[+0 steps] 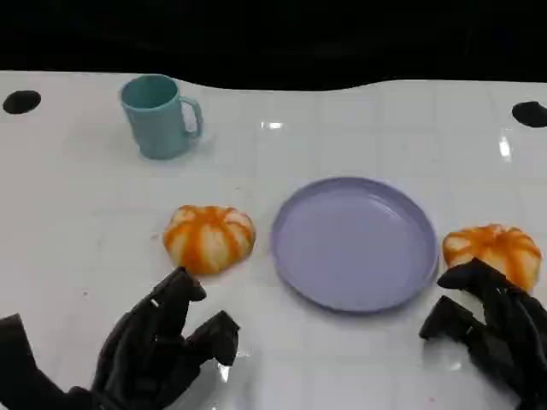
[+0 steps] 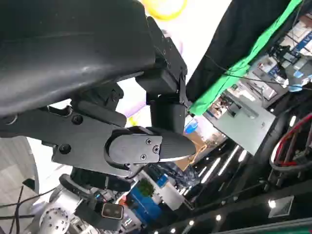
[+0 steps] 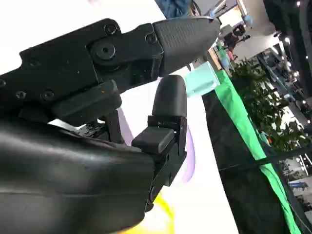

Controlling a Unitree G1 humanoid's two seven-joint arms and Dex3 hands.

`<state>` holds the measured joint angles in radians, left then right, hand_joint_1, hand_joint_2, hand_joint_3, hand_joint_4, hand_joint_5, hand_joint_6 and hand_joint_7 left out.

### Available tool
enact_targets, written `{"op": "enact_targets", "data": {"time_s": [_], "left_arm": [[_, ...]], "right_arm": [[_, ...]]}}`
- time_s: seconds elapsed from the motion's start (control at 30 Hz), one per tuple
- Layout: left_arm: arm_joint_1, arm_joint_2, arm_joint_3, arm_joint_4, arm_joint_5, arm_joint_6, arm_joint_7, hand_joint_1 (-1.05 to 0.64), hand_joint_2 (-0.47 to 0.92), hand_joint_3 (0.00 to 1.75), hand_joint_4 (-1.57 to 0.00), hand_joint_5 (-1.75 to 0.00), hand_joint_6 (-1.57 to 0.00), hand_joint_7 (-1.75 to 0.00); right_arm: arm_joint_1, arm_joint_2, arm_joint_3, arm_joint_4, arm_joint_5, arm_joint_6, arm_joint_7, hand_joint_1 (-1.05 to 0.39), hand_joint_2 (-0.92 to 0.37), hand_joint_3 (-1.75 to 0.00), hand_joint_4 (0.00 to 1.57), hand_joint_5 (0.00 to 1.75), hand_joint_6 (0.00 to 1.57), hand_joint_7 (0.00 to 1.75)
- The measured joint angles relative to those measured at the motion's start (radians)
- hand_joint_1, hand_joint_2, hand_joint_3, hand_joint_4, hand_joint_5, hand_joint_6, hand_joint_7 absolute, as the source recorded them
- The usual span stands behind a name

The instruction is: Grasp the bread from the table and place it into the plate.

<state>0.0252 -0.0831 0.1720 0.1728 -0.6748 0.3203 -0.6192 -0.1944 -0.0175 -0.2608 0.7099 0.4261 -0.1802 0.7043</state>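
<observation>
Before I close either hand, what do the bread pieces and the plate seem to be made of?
Left bread and right bread: probably soft foam or rubber toys; matte, painted orange stripes, molded segments. Plate: likely hard plastic; smooth lavender surface with faint sheen.

So the plate (image 1: 355,243) is pretty much the center of everything on the table (image 1: 77,196). One bread roll (image 1: 209,238) sits just to its left, close but not touching. A second bread roll (image 1: 494,253) lies just off its right rim. The mug (image 1: 159,116) stands behind the plate and off to the left, well apart, past the left roll. The left hand (image 1: 162,346) is in front of the plate and to its left, nearer than the left roll. The right hand (image 1: 487,329) is in front-right of the plate, right up against the near side of the right roll.
</observation>
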Motion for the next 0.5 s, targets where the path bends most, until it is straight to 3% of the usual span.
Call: {"op": "enact_targets", "data": {"time_s": [0.5], "left_arm": [[-0.002, 0.0, -0.001, 0.017, 0.002, -0.021, -0.009, -0.56, 0.92, 0.31, -0.88, -1.75, -0.66, -1.74]], "right_arm": [[0.001, 0.0, 0.002, 0.0, -0.014, -0.019, -0.02, -0.54, -0.92, -0.17, 0.64, 1.58, 0.61, 1.2]]}}
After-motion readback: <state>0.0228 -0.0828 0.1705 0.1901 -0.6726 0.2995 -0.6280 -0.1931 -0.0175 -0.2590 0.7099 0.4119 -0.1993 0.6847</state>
